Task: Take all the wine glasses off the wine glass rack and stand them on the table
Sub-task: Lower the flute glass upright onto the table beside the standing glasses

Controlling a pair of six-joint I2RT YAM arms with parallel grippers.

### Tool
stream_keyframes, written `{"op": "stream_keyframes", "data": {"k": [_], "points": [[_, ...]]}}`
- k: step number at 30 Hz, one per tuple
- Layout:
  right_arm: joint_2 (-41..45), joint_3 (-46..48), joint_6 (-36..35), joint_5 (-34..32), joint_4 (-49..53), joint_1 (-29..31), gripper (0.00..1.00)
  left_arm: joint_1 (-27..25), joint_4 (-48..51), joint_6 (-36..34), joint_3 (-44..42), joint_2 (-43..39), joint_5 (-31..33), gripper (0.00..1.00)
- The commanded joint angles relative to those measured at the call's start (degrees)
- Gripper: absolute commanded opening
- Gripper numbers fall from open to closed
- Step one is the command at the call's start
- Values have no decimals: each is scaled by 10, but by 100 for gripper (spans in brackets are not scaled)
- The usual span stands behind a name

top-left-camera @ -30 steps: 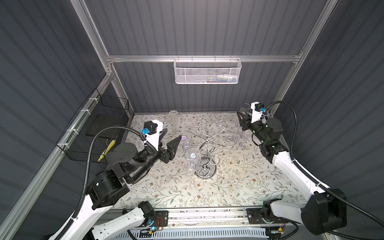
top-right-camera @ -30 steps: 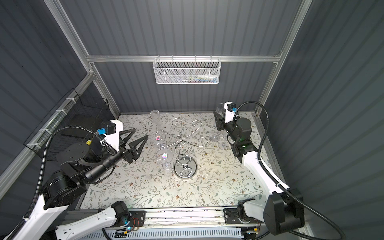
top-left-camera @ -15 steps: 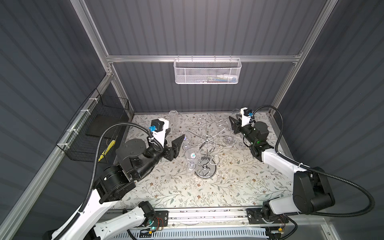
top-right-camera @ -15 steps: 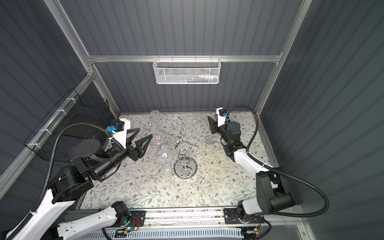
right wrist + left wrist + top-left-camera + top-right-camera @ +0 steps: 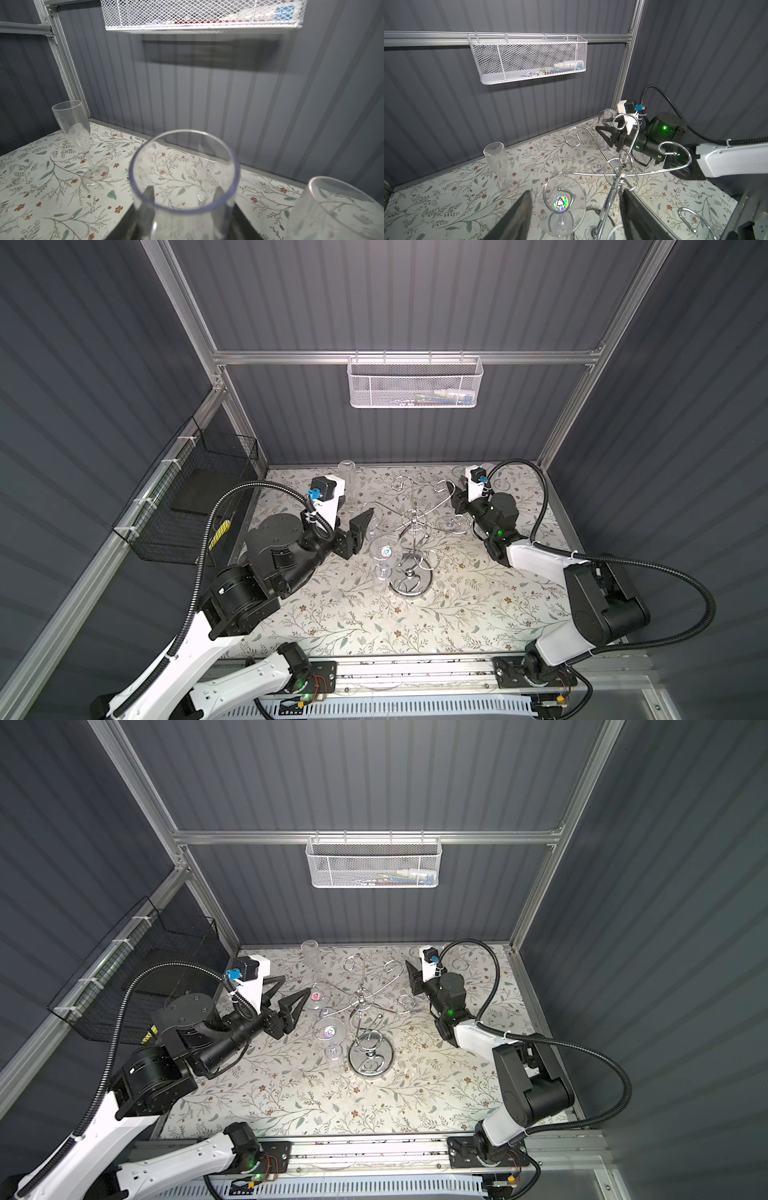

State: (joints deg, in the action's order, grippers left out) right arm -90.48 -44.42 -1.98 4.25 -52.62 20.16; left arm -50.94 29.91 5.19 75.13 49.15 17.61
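Both arms are by the wine glass rack point(image 5: 370, 1058), which stands mid-bench: the right arm has folded low and swung in from the far right, and the left has barely moved. The left hand point(image 5: 296, 988) gapes wide just left of a wine glass point(image 5: 560, 203) that hangs upside down from a curled rack arm. Its fingertips are still just short of the stickered foot. A second wine glass point(image 5: 329, 1031) hangs nearer. The right hand point(image 5: 602, 136), at the rack's far right, is closed around a clear flute point(image 5: 184, 176). A spare flute point(image 5: 495, 158) stands far left on the bench point(image 5: 374, 626).
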Motion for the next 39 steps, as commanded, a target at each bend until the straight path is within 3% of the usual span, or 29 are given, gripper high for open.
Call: {"op": "stream_keyframes", "data": {"k": [1, 16, 27, 39], "points": [[-12, 9, -15, -52, -72, 14, 44, 0, -11, 6, -8, -2, 6, 68], [-74, 37, -15, -160, -173, 43, 45, 0, -5, 21, -9, -12, 3, 68], [-90, 54, -14, -185, -199, 49, 48, 0, -3, 32, -10, -10, -2, 68], [-91, 66, -9, -197, -219, 49, 72, 0, 1, 39, -6, -10, -5, 68]]}}
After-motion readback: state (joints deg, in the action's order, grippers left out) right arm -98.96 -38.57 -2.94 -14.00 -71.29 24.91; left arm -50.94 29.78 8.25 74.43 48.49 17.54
